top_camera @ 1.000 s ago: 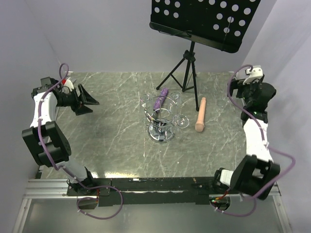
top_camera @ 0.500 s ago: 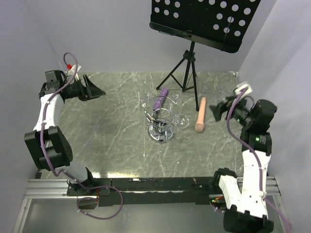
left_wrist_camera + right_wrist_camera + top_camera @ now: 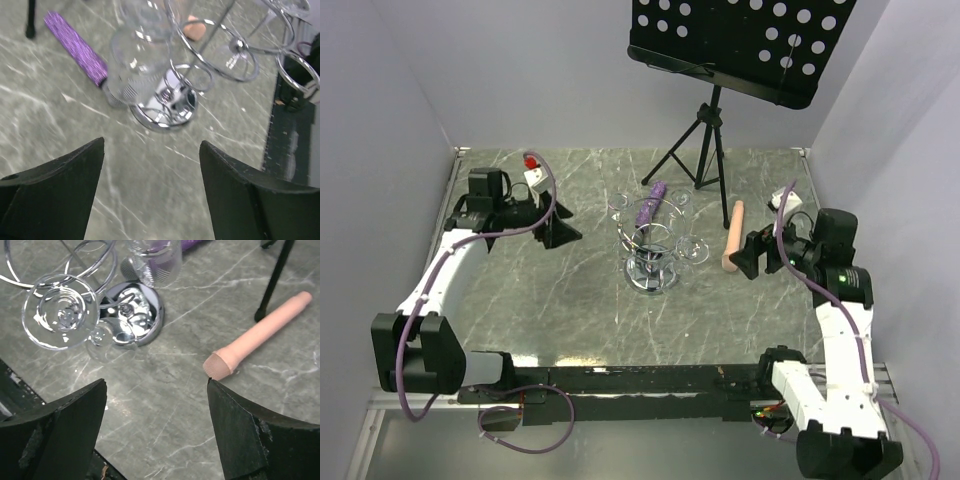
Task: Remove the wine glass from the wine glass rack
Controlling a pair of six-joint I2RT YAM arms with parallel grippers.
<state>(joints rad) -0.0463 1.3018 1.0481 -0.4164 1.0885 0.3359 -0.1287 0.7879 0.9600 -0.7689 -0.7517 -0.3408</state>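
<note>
The chrome wine glass rack [image 3: 650,272] stands mid-table on its round disc base, with clear wine glasses hanging upside down from its wire loops. One wine glass [image 3: 624,214] hangs on the left side, another [image 3: 693,250] on the right. My left gripper [image 3: 560,228] is open and empty, left of the rack and pointing at it. In the left wrist view the near glass [image 3: 136,62] and the rack base [image 3: 167,107] lie ahead of the open gripper [image 3: 152,145]. My right gripper [image 3: 744,258] is open and empty, right of the rack. The right wrist view shows a glass foot [image 3: 60,317] and the rack base [image 3: 134,314] ahead of the open gripper [image 3: 156,385].
A purple microphone [image 3: 649,203] lies just behind the rack. A pink microphone [image 3: 733,236] lies right of it, close to my right gripper. A black tripod music stand [image 3: 705,140] stands at the back, with walls on the left, right and back.
Both arms have swung inward toward the rack. The left gripper moved right from the far left corner. The right gripper came down and left, next to the pink microphone.
</note>
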